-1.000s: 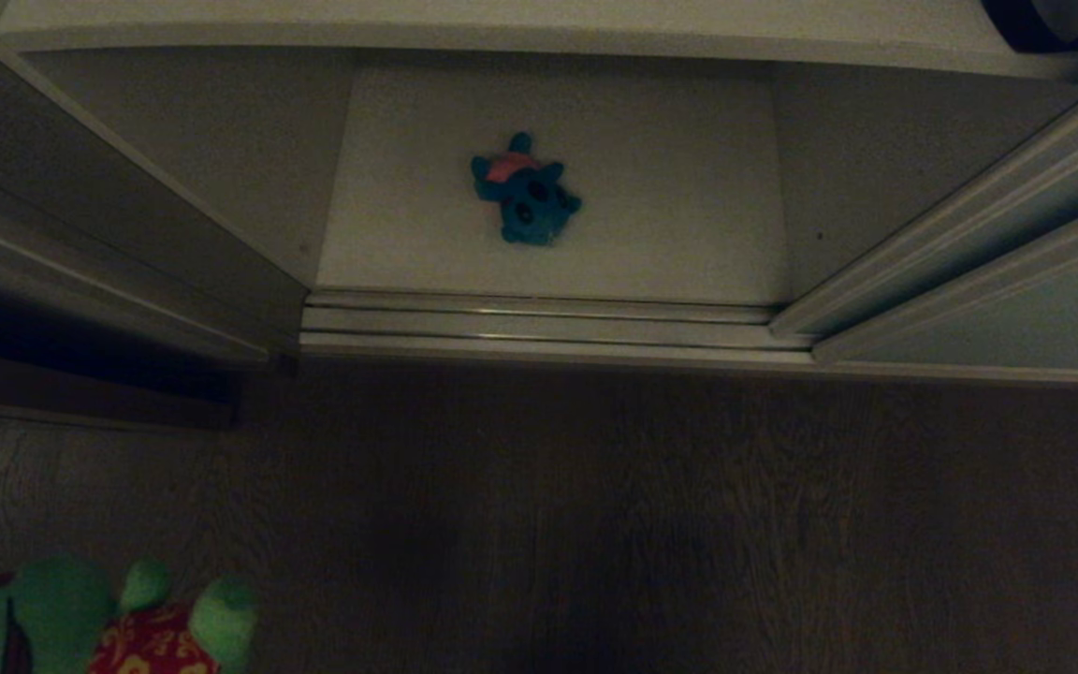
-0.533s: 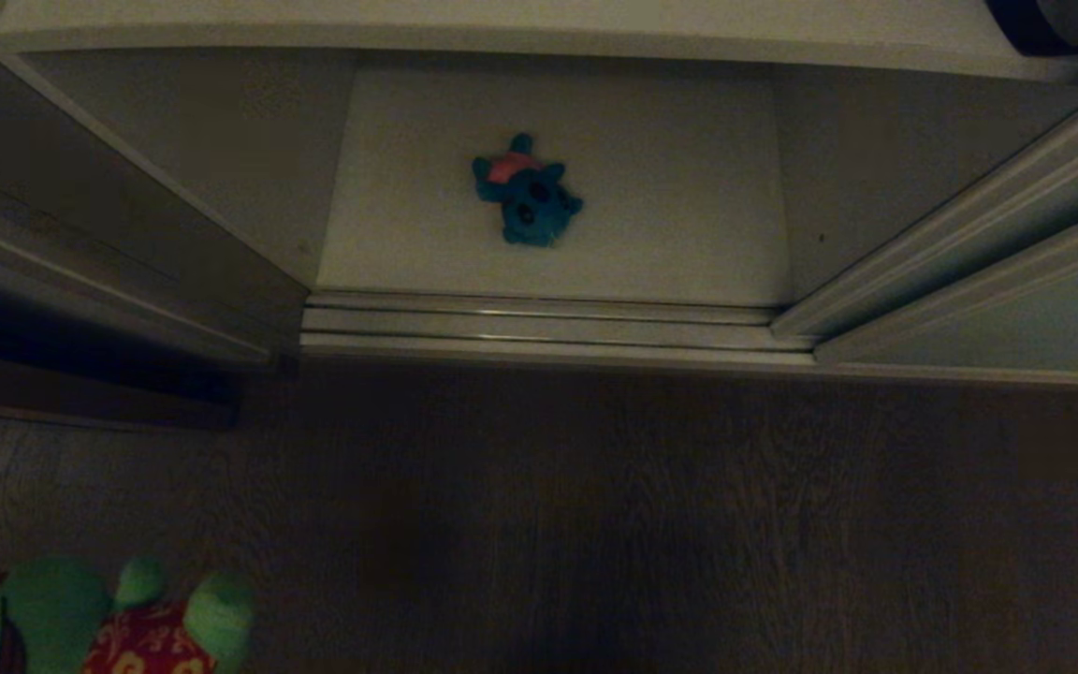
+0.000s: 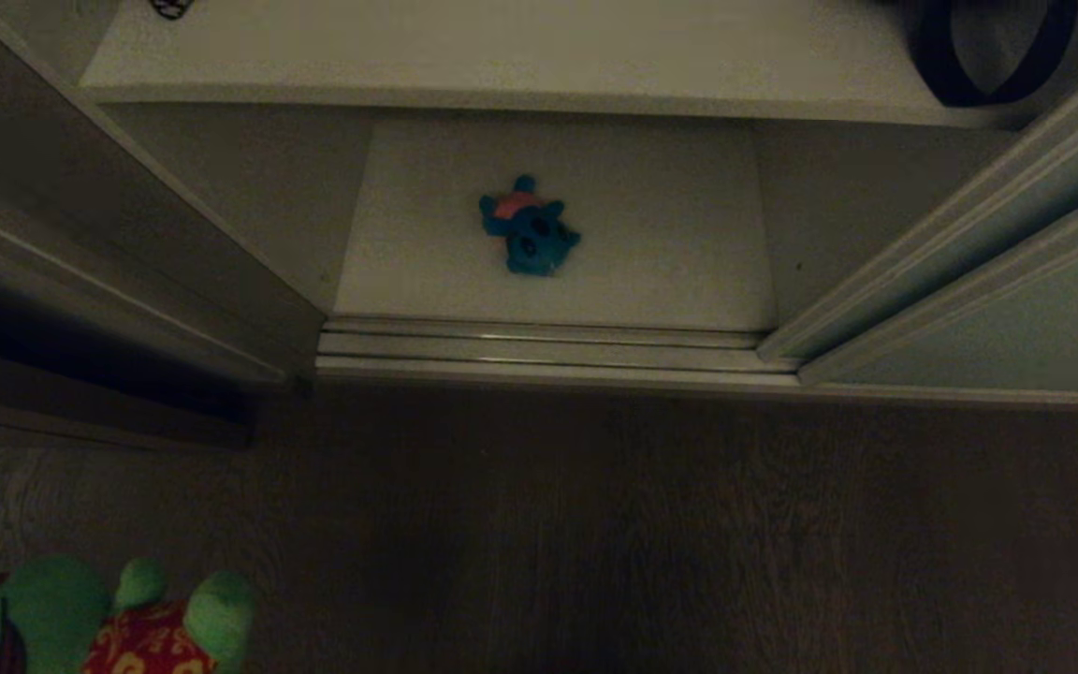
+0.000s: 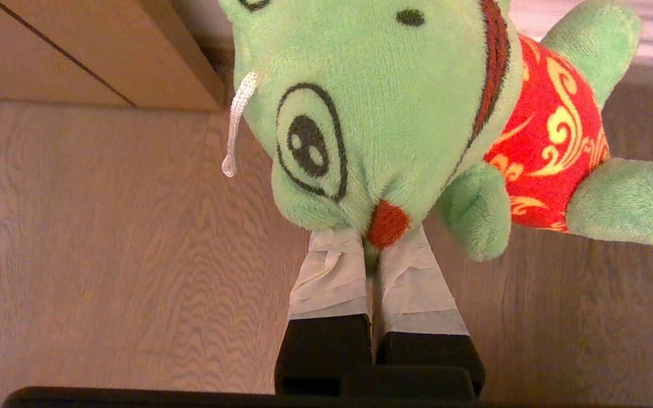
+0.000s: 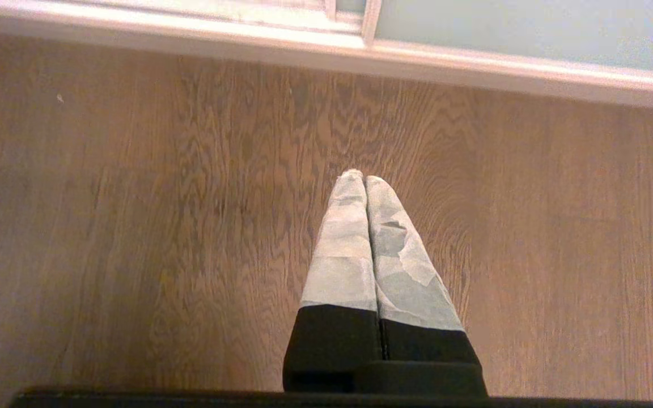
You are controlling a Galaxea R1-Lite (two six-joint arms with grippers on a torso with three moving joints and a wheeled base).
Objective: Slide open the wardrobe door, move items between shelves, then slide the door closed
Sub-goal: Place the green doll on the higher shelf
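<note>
Two toys show, and you hold one. The sliding wardrobe door (image 3: 997, 328) stands pushed to the right, leaving the lowest shelf (image 3: 651, 234) open with bare room all around the teal-blue toy (image 3: 528, 227), whose head points toward the floor track (image 3: 548, 348). Your left gripper (image 4: 376, 238) pinches the green toy (image 4: 394, 107) by its red cheek. Your right gripper (image 5: 363, 178) hangs over the wood floor (image 5: 134, 226), fingers pressed together, empty.

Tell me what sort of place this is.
Probably a bedroom or dressing area at a built-in wardrobe: a sliding wardrobe door drawn aside on a ribbed floor track, white shelves inside, wood-grain floor in front.
</note>
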